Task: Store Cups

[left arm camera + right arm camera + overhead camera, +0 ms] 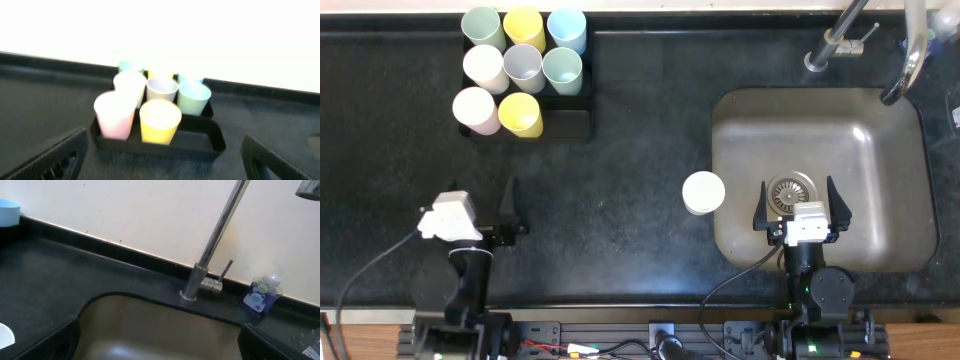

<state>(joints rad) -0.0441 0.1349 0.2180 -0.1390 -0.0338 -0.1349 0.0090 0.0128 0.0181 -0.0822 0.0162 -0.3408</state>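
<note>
A black tray [572, 122] at the back left of the dark counter holds several upright cups in pastel colours, among them a pink cup [115, 116] and a yellow cup [160, 121] in its front row. Beside them the tray's front right slot [200, 145] is bare. A lone white cup [703, 192] stands on the counter just left of the sink, and its edge [5, 335] shows in the right wrist view. My left gripper [468, 200] [160, 162] is open, in front of the tray and facing it. My right gripper [798, 198] [160, 347] is open above the sink, holding nothing.
The steel sink [880, 150] [150, 325] takes up the right side, with a drain near its middle. A faucet [840, 35] [215, 235] rises behind it, and a blue soap bottle [261, 294] stands to its right. A wall backs the counter.
</note>
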